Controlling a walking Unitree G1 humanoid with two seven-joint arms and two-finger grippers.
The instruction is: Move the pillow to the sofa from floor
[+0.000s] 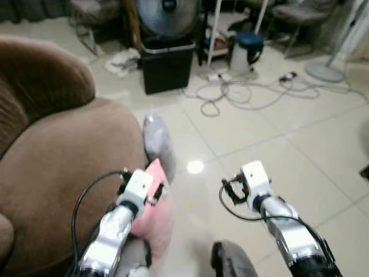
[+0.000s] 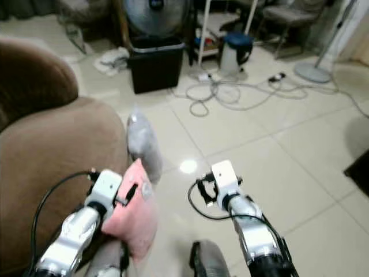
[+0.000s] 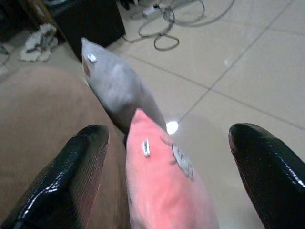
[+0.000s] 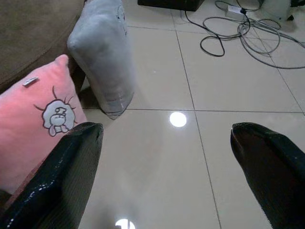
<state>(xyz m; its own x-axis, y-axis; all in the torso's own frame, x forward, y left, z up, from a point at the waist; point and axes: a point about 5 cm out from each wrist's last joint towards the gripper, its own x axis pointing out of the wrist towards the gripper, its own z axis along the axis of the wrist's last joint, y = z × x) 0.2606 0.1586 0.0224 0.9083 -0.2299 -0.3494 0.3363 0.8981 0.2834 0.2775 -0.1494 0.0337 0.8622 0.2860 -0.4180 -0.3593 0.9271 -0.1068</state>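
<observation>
Right wrist view, pink pillow [image 4: 35,124] upright against sofa [image 4: 33,36]

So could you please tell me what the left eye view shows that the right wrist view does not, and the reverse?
The left eye view alone shows the top of the black plastic bin, the round fan above it, and the white-and-blue jug. The right wrist view alone shows the cartoon patch on the pink fabric pillow. Both share that pillow, the grey pillow, the brown sofa and the cables on the tiled floor.
</observation>
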